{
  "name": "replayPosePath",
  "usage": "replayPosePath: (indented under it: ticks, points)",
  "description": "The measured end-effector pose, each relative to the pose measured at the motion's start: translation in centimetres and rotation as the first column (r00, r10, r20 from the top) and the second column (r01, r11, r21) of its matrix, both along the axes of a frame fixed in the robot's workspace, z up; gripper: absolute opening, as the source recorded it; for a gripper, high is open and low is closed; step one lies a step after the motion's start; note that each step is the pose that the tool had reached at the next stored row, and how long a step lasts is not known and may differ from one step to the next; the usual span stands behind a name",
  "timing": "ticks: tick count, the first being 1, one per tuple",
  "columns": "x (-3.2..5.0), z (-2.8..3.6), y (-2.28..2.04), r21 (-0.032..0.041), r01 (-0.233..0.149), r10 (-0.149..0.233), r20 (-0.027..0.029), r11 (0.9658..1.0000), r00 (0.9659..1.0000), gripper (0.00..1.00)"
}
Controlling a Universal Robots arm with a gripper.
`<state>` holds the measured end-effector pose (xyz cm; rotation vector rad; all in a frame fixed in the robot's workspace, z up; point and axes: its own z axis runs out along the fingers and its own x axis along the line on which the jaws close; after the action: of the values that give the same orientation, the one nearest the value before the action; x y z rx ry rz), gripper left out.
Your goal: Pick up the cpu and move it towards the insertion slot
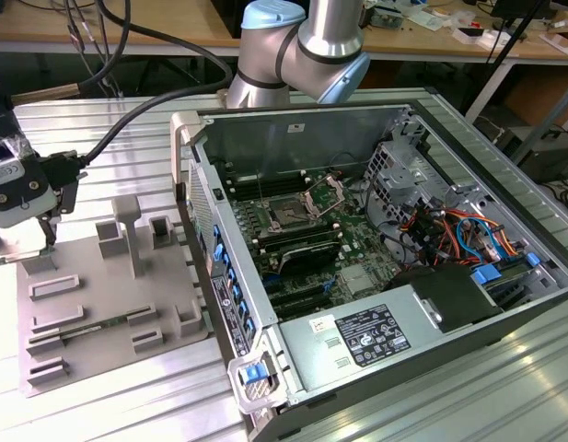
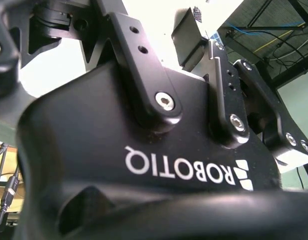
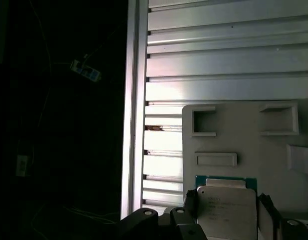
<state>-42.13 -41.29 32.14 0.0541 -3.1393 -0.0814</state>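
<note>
You are looking at the cpu [image 3: 226,212] showing a pale silvery-white top over a green edge, sitting against the plain grey tray [image 3: 243,145]. The claw [image 2: 203,42] is showing matt black with white lettering. The bench [image 1: 127,138] is gleaming in ribbed silver stripes. In the exterior view, the insertion slot [image 1: 291,214] is reading dark inside a shiny steel frame, the computer case [image 1: 302,138] is showing grey metal with blue tabs, its cables [image 1: 449,230] are running orange, red and blue, and the arm [image 1: 302,37] is shining silver with pale blue caps.
</note>
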Motion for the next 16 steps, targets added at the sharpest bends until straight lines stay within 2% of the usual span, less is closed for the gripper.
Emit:
replayPosePath:
  ticks: [16]
  points:
    - [0.00, 0.33, 0.00, -0.0001, 0.000, 0.000, -0.0002, 1.0000, 1.0000, 0.55]
